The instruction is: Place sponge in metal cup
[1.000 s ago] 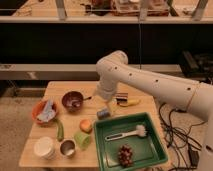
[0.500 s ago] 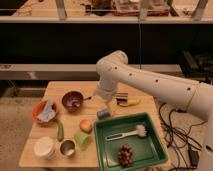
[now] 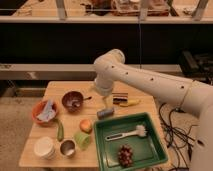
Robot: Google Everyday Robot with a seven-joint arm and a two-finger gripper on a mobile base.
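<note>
My pincer [image 3: 105, 106] hangs over the middle of the table [image 3: 56, 90], right above the grey-blue sponge [image 3: 105, 113]. It is apart. Just beside it, one green tray [image 3: 152, 150] holds one white brush [image 3: 129, 134] and one grape bunch [image 3: 125, 155]. Of two bowls, the orange bowl [image 3: 36, 114] holds a blue cloth [image 3: 47, 111]; the brown bowl [image 3: 72, 101] stands beside it. Three cups stand along the front edge, well apart from the sponge: the metal cup [image 3: 67, 148] between a white cup [image 3: 44, 147] and a green cup [image 3: 82, 140].

Metal cup [image 3: 67, 148]; gripper [image 3: 105, 106] over wooden table [image 3: 56, 90]
</note>
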